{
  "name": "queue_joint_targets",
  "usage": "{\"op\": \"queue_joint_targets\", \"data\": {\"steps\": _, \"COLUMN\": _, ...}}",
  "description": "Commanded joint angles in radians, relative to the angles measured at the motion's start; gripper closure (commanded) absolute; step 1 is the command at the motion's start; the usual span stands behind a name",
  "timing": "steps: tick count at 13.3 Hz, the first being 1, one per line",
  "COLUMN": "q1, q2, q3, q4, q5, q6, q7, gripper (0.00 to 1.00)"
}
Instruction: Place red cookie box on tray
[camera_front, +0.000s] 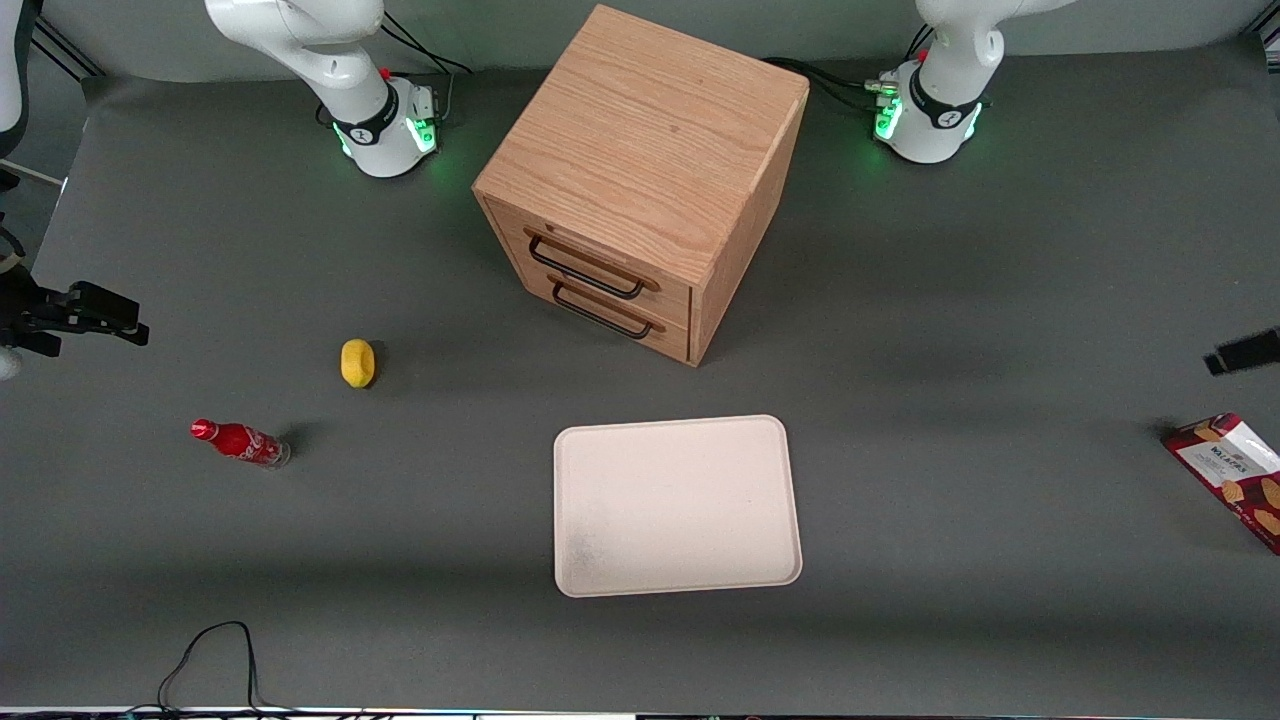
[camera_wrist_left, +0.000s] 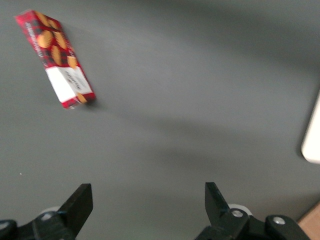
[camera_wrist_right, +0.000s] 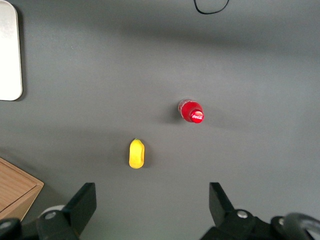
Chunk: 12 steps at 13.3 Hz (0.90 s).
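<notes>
left arm's end effector (camera_wrist_left: 149, 200) hangs above bare bench (camera_front: 980, 300), fingers spread wide, nothing held. red cookie box (camera_wrist_left: 55, 59) lies flat on the bench ahead of the end effector and off to one side, well apart, not between the fingers. in front view the box (camera_front: 1233, 475) sits at the working arm's end of the bench, cut off by the frame edge, a bit nearer the front camera than the end effector (camera_front: 1243, 352). its long axis runs diagonal to the line between the fingers, so a wrist turn looks needed to close across the short width. tray (camera_front: 676, 505) is well apart from the end effector, toward bench centre, holding nothing; only its rim edge (camera_wrist_left: 312, 135) shows in the wrist view. cabinet (camera_front: 640, 180) stands farther from the camera than the tray, both drawers closed. task not started: reach and grasp come first.
</notes>
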<state>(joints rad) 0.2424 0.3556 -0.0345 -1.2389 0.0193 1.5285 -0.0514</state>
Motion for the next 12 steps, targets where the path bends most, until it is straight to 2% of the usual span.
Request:
{"op": "queue_joint_targets", "data": {"steps": 1, "q1": 0.118, "q2": 0.184, "q3": -0.01, "q4": 0.223, "q5": -0.002, "q6": -0.021, "q7": -0.004, "gripper": 0.0}}
{"op": "queue_joint_targets", "data": {"steps": 7, "q1": 0.311, "q2": 0.286, "q3": -0.008, "q4": 0.246, "q5": 0.008, "q6": 0.097, "q7": 0.039, "gripper": 0.0}}
{"op": "queue_joint_targets", "data": {"steps": 12, "q1": 0.319, "q2": 0.313, "q3": -0.01, "q4": 0.236, "q5": 0.008, "q6": 0.145, "q7": 0.033, "gripper": 0.0}}
